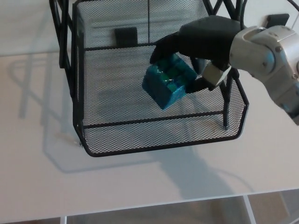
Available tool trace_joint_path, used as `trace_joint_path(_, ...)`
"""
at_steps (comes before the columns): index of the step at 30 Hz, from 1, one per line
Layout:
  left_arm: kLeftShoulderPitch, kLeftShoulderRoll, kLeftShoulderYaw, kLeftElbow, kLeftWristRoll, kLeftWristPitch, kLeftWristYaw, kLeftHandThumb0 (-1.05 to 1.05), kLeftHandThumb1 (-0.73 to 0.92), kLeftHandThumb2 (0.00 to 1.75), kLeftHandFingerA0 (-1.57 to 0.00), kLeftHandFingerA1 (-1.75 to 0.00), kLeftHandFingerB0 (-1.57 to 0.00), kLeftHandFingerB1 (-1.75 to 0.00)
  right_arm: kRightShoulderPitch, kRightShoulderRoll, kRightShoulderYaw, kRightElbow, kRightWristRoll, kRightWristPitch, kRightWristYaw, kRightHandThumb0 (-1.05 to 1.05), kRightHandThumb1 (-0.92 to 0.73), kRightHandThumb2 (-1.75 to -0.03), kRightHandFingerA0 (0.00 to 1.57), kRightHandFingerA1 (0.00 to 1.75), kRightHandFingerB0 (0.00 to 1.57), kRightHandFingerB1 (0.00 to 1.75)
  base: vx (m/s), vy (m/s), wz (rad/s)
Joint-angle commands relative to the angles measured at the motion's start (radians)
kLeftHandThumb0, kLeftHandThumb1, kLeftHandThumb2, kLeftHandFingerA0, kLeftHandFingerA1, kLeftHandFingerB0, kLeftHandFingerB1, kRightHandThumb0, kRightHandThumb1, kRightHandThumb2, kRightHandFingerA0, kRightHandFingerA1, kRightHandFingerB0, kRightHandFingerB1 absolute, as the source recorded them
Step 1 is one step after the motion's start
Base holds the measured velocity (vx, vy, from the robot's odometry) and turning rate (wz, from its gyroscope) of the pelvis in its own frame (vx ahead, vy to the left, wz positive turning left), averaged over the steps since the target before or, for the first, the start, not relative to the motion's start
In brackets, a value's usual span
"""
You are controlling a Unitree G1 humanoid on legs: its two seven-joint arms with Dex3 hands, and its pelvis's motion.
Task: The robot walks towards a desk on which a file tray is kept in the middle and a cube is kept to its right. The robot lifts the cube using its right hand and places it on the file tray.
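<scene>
While over tray, cube in hand

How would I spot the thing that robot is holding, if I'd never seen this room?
Find the white desk, then the black wire-mesh file tray on it. Over its mesh, the black right hand grips a glossy blue-green cube, the only coloured thing there.

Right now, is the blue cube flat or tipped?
Tipped. The cube, gripped by the right hand over the file tray, has one corner pointing down.
</scene>
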Motion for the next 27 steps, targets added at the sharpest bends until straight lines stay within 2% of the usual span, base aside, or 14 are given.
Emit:
trace_joint_path(1, 0.006, 0.007, 0.005, -0.001, 0.0, -0.038, 0.005, -0.99, 0.66, 1.24, -0.54, -0.99, -0.31, -0.82, -0.076, -0.02, -0.003, -0.046, -0.039, 0.054, 0.132, -0.85, -0.44, -0.71, 0.0, 0.01, 0.0, 0.01, 0.0, 0.0, 0.0)
trace_joint_path(4, 0.01, 0.009, 0.002, -0.003, 0.0, -0.045, -0.01, -1.0, 0.69, 1.26, -0.4, -0.9, -0.24, -0.78, -0.106, -0.024, -0.025, -0.048, -0.01, 0.056, 0.17, -0.84, -0.52, -0.79, 0.0, 0.09, 0.0, 0.0, 0.0, 0.0, 0.0)
trace_joint_path(5, 0.002, 0.004, 0.006, 0.011, -0.002, -0.038, 0.001, -1.05, 0.92, 0.71, -0.35, -1.01, -0.24, -0.88, -0.137, -0.031, -0.035, -0.05, 0.007, 0.051, 0.203, -0.84, -0.52, -0.84, 0.0, 0.21, 0.0, 0.03, 0.0, 0.0, 0.0)
trace_joint_path(6, 0.003, 0.004, 0.009, 0.011, -0.005, -0.04, 0.002, -1.0, 0.7, 1.27, -0.47, -0.93, -0.23, -0.76, -0.152, -0.033, -0.044, -0.053, 0.021, 0.056, 0.223, -0.82, -0.5, -0.84, 0.0, 0.25, 0.0, 0.06, 0.0, 0.0, 0.0)
trace_joint_path(7, 0.004, 0.004, 0.01, 0.009, -0.006, -0.039, 0.003, -0.99, 0.68, 1.26, -0.45, -0.92, -0.24, -0.77, -0.169, -0.033, -0.06, -0.061, 0.039, 0.068, 0.244, -0.81, -0.34, -0.65, 0.0, 0.0, 0.0, 0.0, 0.0, 0.0, 0.0)
trace_joint_path(11, 0.011, 0.006, 0.016, -0.011, -0.014, -0.027, -0.012, -1.05, 0.7, 1.29, -0.32, -0.88, -0.22, -0.78, -0.225, -0.044, -0.106, -0.1, 0.064, 0.122, 0.303, -0.78, -0.33, -0.66, 0.0, 0.0, 0.0, 0.01, 0.0, 0.0, 0.0)
trace_joint_path(12, 0.011, 0.003, 0.016, -0.012, -0.014, -0.026, -0.011, -1.05, 0.92, 0.71, -0.28, -1.04, -0.2, -0.92, -0.232, -0.055, -0.127, -0.101, 0.083, 0.127, 0.319, -0.76, -0.32, -0.65, 0.0, 0.0, 0.0, 0.01, 0.0, 0.0, 0.0)
trace_joint_path(13, 0.004, 0.002, 0.015, -0.002, -0.01, -0.027, -0.001, -1.02, 0.68, 1.27, -0.63, -1.05, -0.22, -0.76, -0.236, -0.071, -0.16, -0.112, 0.113, 0.15, 0.337, -0.71, -0.31, -0.65, 0.0, 0.0, 0.0, 0.03, 0.0, 0.0, 0.0)
trace_joint_path(19, 0.012, 0.002, 0.018, -0.007, -0.013, -0.039, -0.012, -1.05, 0.67, 1.27, -0.38, -0.91, -0.2, -0.77, -0.206, -0.206, -0.359, -0.224, 0.221, 0.181, 0.385, -0.78, -0.35, -0.67, 0.0, 0.0, 0.0, 0.07, 0.0, 0.0, 0.0)
trace_joint_path(20, 0.012, 0.001, 0.019, -0.007, -0.014, -0.038, -0.013, -1.05, 0.92, 0.69, -0.31, -1.07, -0.22, -0.94, -0.195, -0.226, -0.397, -0.241, 0.235, 0.203, 0.383, -0.76, -0.36, -0.67, 0.0, 0.0, 0.0, 0.11, 0.0, 0.0, 0.0)
trace_joint_path(21, 0.013, 0.0, 0.016, -0.007, -0.009, -0.043, -0.006, -1.05, 0.92, 0.66, -0.33, -1.08, -0.24, -0.95, -0.175, -0.262, -0.454, -0.259, 0.26, 0.21, 0.383, -0.84, -0.53, -0.8, 0.0, 0.05, 0.0, 0.04, 0.0, 0.0, 0.0)
trace_joint_path(22, 0.002, -0.004, 0.019, 0.0, -0.012, -0.031, 0.001, -1.05, 0.92, 0.71, -0.37, -1.1, -0.24, -0.91, -0.119, -0.328, -0.573, -0.253, 0.309, 0.16, 0.353, -0.97, -0.56, -0.87, 0.0, 0.07, 0.0, 0.0, 0.0, 0.0, 0.0)
trace_joint_path(23, -0.006, -0.006, 0.023, 0.005, -0.017, -0.021, -0.002, -1.05, 0.7, 1.28, -0.44, -0.94, -0.22, -0.77, -0.075, -0.373, -0.676, -0.246, 0.346, 0.158, 0.337, -0.92, -0.52, -0.86, 0.0, 0.12, 0.0, 0.0, 0.0, 0.0, 0.0)
trace_joint_path(27, -0.008, -0.001, 0.012, -0.002, -0.004, -0.028, 0.003, -1.01, 0.67, 1.24, -0.46, -0.94, -0.31, -0.82, 0.025, -0.477, -0.92, -0.207, 0.395, 0.225, 0.335, -0.93, -0.54, -0.84, 0.0, 0.11, 0.0, 0.0, 0.0, 0.0, 0.0)
